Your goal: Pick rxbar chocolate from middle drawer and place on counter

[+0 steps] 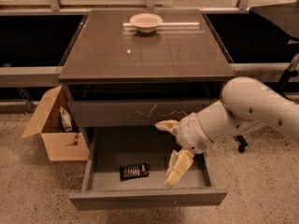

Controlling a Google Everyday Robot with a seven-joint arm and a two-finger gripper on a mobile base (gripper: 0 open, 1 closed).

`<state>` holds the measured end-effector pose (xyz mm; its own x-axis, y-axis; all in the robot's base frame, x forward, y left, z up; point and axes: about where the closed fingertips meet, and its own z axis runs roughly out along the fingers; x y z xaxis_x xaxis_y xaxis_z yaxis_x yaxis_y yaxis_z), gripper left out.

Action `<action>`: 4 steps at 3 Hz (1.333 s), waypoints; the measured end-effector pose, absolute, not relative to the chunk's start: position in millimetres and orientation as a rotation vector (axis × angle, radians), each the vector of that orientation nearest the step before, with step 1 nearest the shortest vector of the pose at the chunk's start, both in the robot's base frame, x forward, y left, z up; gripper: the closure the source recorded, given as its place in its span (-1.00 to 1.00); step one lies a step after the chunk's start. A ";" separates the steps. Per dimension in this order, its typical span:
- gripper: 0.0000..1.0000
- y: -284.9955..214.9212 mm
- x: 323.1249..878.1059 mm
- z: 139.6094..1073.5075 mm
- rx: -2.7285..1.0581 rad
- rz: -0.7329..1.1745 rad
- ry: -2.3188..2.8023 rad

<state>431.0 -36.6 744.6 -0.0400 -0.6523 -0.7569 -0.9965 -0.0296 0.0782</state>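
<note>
The robot's bulky white arm [261,107] extends from the right, wrist [198,132] bent low, its cream two-finger gripper [163,155] at lower centre splayed wide, one finger level, the other pointing down.

I think I'm in an office or test room. I see a speckled hard floor [37,195], a grey cabinet [140,76], a cardboard box [53,141] beside it and a chair wheel [242,148]. My gripper [171,147] hangs over the open drawer [149,199], fingers spread.

Tool [171,147], fingers spread, hovers in middle drawer [140,199] beside rxbar chocolate [134,171].
</note>
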 end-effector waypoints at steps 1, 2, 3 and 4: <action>-1.00 -35.6 429.8 674.3 -1.722 0.949 1.764; -1.00 -39.8 435.4 604.8 -1.691 1.000 1.787; -1.00 -39.0 441.1 556.6 -1.644 1.060 1.800; -1.00 -39.0 441.1 556.6 -1.644 1.060 1.800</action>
